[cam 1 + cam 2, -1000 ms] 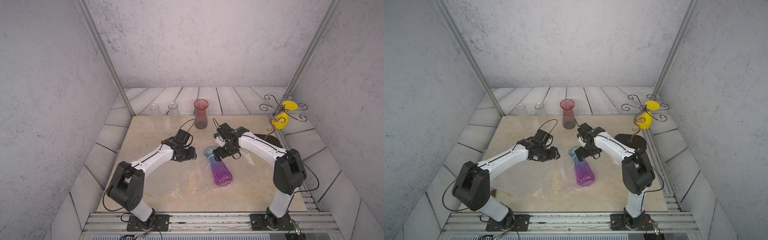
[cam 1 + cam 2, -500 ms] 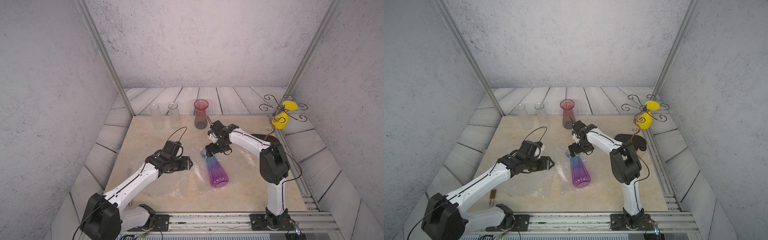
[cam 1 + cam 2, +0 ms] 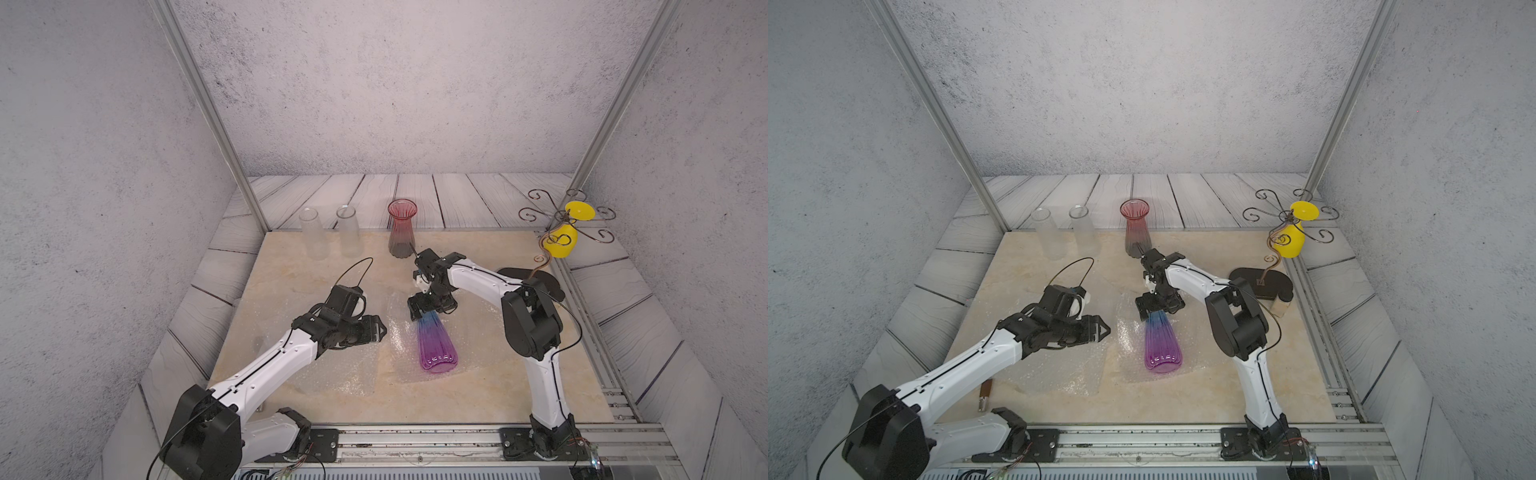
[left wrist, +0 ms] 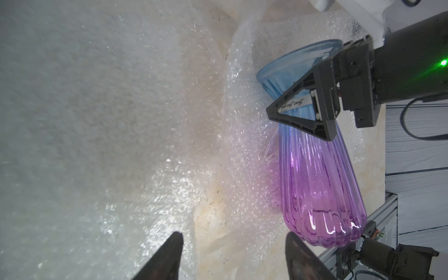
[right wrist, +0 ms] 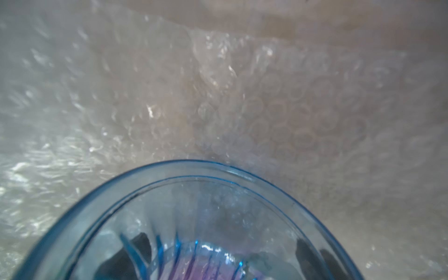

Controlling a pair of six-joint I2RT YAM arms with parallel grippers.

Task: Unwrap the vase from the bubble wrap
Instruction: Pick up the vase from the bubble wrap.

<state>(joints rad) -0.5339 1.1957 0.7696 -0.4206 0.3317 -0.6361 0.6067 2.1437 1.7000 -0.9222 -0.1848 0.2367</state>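
Left claw (image 4: 234, 236) back from the vase (image 3: 436, 349), spread empty over bubble wrap (image 3: 345, 374); right claw (image 3: 431, 311) unclenched astride its neck.

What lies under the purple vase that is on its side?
Bubble wrap, flat on the table, shows on both sides of the vase. The part right beneath its body is covered, so nothing more can be told there.

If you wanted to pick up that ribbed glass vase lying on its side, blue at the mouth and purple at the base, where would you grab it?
Probably the narrow neck of the ribbed glass vase, just behind its flared blue mouth, from above. It lies on its side on the clear bubble wrap, so the top is free, and the flare should stop slipping.
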